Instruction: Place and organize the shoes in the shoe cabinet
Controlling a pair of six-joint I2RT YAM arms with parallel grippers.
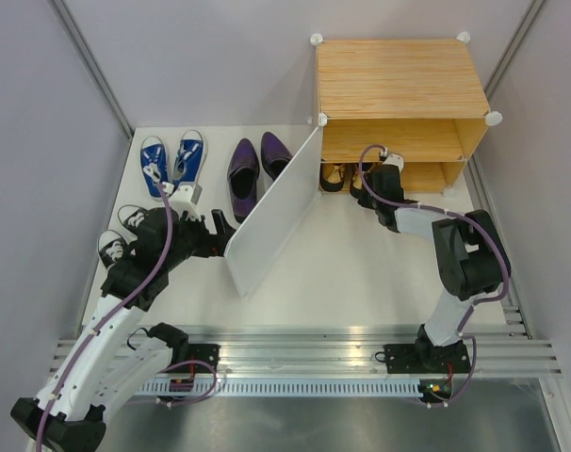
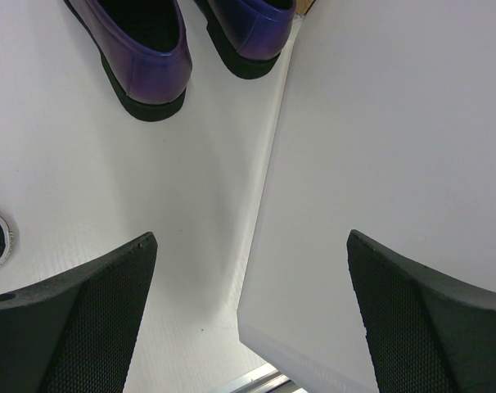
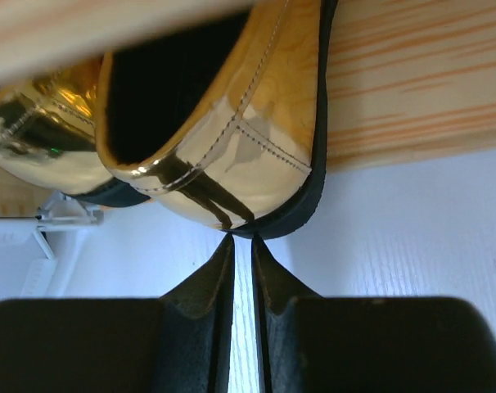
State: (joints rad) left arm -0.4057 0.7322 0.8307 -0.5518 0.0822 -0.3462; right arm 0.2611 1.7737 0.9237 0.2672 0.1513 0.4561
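- While the white door (image 1: 271, 212) of the shoe cabinet (image 1: 399, 80) stands swung open, the left fingers (image 2: 84, 319) are spread wide apart and hold nothing. The door's free edge lies between them in the wrist view.
- The right fingers (image 3: 203, 286) are drawn together with only a thin slit left. Their tips sit at the heel of a gold shoe (image 3: 232, 155), and nothing is clamped between them.
- Both gold shoes (image 1: 334, 177) sit at the front of the lower shelf, heels outward.
- The purple dress shoes (image 1: 257, 165) and blue sneakers (image 1: 172, 160) stand in pairs on the surface (image 1: 361, 273), left of the door.
- The black shoes (image 1: 125, 226) lie by the left arm, which partly hides them.
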